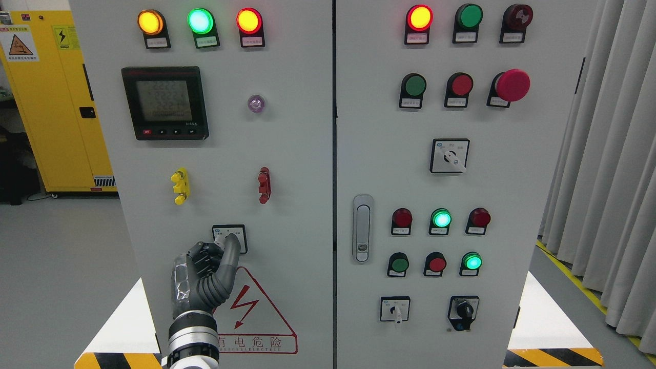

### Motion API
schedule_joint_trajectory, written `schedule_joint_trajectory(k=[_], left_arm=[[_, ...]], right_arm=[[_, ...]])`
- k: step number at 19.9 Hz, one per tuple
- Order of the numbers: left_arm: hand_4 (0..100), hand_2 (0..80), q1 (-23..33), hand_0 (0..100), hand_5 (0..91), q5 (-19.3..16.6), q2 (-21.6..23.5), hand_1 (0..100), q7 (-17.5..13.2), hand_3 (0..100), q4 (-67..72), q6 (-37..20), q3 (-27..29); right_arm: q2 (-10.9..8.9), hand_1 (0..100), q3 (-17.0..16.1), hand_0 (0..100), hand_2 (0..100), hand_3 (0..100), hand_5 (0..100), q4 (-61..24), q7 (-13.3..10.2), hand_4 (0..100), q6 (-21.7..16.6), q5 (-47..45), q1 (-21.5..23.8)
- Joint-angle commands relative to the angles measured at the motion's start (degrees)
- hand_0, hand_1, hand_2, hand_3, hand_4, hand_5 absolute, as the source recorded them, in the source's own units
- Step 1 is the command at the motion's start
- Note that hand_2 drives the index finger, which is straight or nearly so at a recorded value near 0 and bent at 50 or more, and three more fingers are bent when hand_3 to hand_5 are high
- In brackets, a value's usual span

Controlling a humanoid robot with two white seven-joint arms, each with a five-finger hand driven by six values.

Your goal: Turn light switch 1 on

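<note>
Light switch 1 (pixel 230 238), just above warning triangle (pixel 250 312): small stiff rotary knob, likely needs firm pinch-and-twist. Left hand (pixel 207 274) reaching it, fingers curled, extended fingertip touching knob, not gripping.

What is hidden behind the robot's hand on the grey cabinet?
The left hand covers part of a rotary switch and the warning triangle. The switch's knob is mostly hidden by a fingertip.

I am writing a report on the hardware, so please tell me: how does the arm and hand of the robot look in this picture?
Only the left arm shows. The left hand has dark grey, segmented fingers and a back wrapped in shiny silver, foil-like material. Below it, the wrist is made of stacked rings, black and polished metal, and turns white at the bottom edge. No cables or printed markings are visible.
</note>
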Motion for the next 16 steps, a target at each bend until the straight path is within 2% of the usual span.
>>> schedule_joint_trajectory(k=[1,10,14,16], left_arm=[[89,63.8,0.0,46,82.9,0.0,0.0,55,0.4,91,0.0,0.3,-0.4],[89,63.5,0.1,51,82.7,0.0,-0.1,52,0.4,91,0.0,0.2,-0.4],[89,63.5,0.0,42,82.7,0.1,-0.1,50,0.4,91,0.0,0.1,-0.4],[89,63.5,0.1,41,82.7,0.2,-0.1,49,0.4,91,0.0,0.1,-0.4]], right_arm=[[0.0,50,0.0,0,4,0,0,0.0,0.0,0,0.0,0.0,0.0],[0.0,50,0.0,0,4,0,0,0.0,0.0,0,0.0,0.0,0.0],[0.0,50,0.0,0,4,0,0,0.0,0.0,0,0.0,0.0,0.0],[0.0,50,0.0,0,4,0,0,0.0,0.0,0,0.0,0.0,0.0]])
